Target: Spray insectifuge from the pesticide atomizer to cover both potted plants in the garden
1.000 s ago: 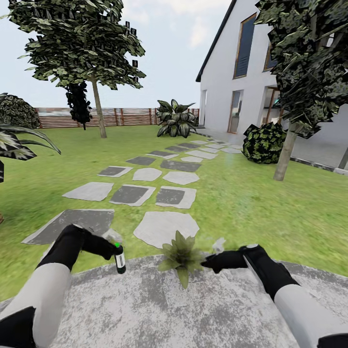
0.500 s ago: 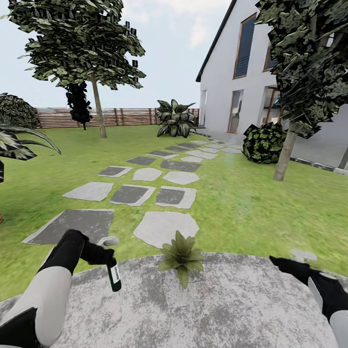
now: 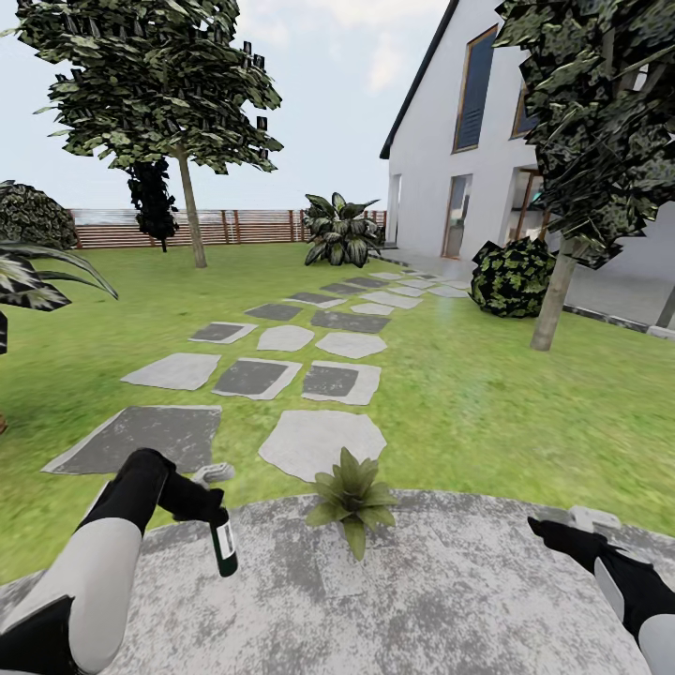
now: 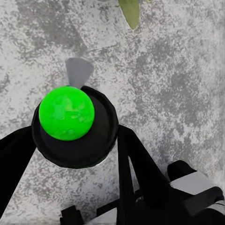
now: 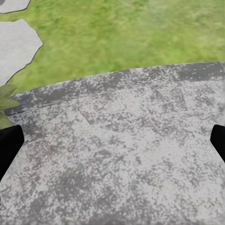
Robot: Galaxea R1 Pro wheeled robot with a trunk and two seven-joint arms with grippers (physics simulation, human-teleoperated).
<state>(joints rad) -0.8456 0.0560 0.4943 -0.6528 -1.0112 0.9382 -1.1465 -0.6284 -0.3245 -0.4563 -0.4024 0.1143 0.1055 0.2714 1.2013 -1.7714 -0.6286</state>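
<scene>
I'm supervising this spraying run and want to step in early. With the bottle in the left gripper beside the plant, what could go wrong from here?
1. The pesticide atomizer hangs from the left gripper, tilted and held near its top; it might slip or swing.
2. It sits off to the side of the potted plant, so spray may land on the patio and leave the leaves only partly covered.
3. The right gripper is open and apart, so it likely cannot steady the bottle.

potted plant (image 3: pixel 352 494) pot hidden by leaves, right end effector (image 5: pixel 112 140) fingertips cut off at edges
</scene>
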